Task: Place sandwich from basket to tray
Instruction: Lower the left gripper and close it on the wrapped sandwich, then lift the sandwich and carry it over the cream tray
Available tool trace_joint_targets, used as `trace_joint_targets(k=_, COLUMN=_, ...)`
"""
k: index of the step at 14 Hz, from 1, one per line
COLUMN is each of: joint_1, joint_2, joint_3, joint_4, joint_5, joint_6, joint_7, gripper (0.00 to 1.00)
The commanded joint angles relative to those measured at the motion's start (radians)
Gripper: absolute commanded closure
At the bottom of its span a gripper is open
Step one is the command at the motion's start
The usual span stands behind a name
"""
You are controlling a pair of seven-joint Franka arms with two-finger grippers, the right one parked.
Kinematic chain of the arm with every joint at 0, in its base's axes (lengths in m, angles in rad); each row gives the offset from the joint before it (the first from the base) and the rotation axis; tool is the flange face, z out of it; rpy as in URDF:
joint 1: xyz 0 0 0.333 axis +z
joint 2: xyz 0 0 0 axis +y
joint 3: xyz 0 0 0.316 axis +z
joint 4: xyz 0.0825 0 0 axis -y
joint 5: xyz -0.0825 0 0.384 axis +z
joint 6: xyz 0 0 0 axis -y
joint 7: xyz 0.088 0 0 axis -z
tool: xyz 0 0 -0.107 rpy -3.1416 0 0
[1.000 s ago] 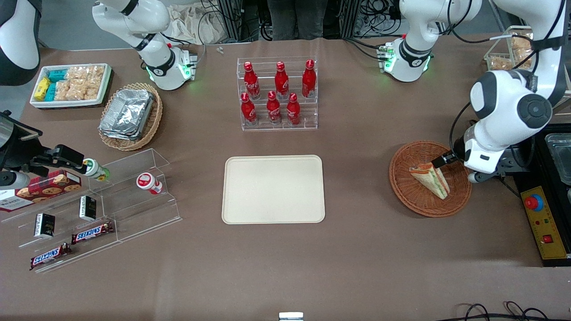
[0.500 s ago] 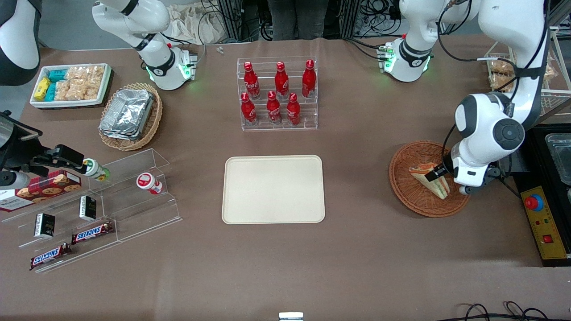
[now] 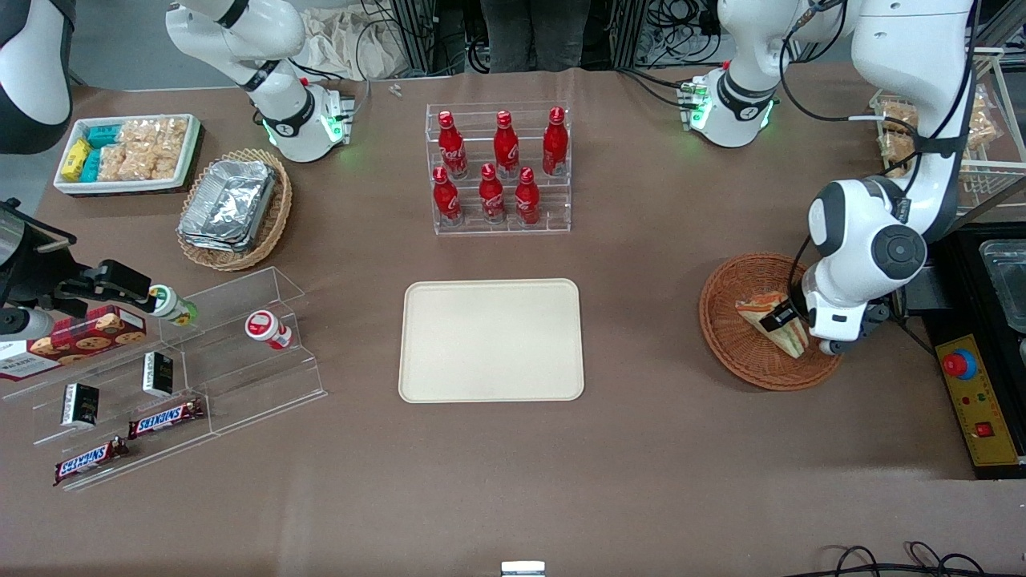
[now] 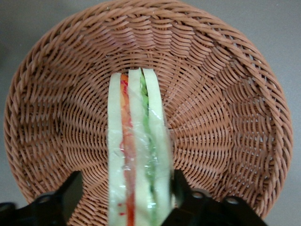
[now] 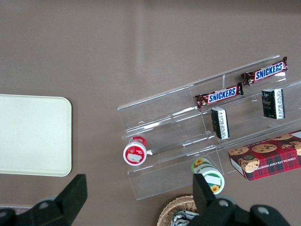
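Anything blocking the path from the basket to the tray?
Nothing visible. The end effector is open, fingers either side of the sandwich in the basket. Only bare table lies between the basket and the tray, which holds nothing.

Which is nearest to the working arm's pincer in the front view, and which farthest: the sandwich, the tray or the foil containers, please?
The pincer is open, down in the basket.
1. Sandwich: between the fingers.
2. Tray: mid-table.
3. Foil containers: toward the parked arm's end.
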Motion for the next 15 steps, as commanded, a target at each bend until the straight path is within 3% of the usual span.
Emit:
trace_joint_targets(k=1, joint_1=-0.006, joint_2=0.003, joint_3=-0.021, joint_4=0.002, joint_5=0.0, joint_6=0.012, joint_7=-0.085, gripper=0.57)
trace_joint_targets(k=3, joint_1=-0.006, joint_2=-0.017, joint_3=-0.029, joint_4=0.012, joint_5=0.006, joint_6=-0.01, joint_7=-0.112, gripper=0.77)
trace_joint_targets(k=5, joint_1=-0.006, joint_2=-0.07, joint_3=-0.029, joint_4=0.041, joint_5=0.014, joint_6=-0.114, joint_7=-0.099, gripper=0.87)
trace_joint_targets(k=10, joint_1=-0.005, joint_2=-0.098, joint_3=-0.072, joint_4=0.368, joint_5=0.003, joint_6=-0.574, joint_7=0.021, gripper=0.89)
trace_joint_targets(k=14, joint_1=-0.005, joint_2=-0.094, joint_3=-0.127, joint_4=0.541, joint_5=-0.004, joint_6=-0.725, joint_7=0.182, gripper=0.88)
trace_joint_targets(k=15, joint_1=-0.005, joint_2=-0.095, joint_3=-0.156, joint_4=0.542, joint_5=0.002, joint_6=-0.726, joint_7=0.208, gripper=0.83)
